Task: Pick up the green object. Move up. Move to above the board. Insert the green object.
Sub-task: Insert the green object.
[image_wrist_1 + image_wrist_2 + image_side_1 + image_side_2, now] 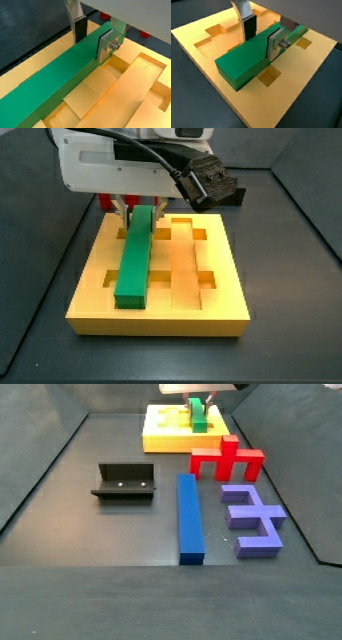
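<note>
Nearest you, the green object [135, 268] lies lengthwise in a groove of the board [160, 320], apparently seated. Farther back, your gripper [262, 36] pinches the green object near its far end, a pad [249, 27] against each side.

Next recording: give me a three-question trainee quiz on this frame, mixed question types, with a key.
1. True or false: the gripper has its fingers on either side of the green object.
2. Multiple choice: in a side view, what lies nearest the board? A) the red comb-like piece B) the long blue bar C) the fixture
3. Short answer: does the green object lie along the board's length or across it?

Key: 1 true; 2 A; 3 along its length, in a lengthwise groove, standing higher than the board's top face.
</note>
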Robot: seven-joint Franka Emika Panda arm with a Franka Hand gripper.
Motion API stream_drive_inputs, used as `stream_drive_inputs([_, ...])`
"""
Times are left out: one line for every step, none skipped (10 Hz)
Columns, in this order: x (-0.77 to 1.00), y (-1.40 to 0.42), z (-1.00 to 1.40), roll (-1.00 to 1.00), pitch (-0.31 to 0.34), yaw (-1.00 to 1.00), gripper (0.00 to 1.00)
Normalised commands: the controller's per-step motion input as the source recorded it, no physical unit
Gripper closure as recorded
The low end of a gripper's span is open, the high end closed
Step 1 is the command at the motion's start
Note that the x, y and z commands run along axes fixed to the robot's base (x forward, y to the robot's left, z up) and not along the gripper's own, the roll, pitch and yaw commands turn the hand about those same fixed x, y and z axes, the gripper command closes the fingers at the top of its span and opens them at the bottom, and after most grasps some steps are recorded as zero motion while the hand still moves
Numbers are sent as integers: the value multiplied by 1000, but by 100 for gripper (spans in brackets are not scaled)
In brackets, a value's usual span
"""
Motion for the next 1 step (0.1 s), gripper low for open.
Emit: stream_drive_inputs([0,0,0,0,0,0,100])
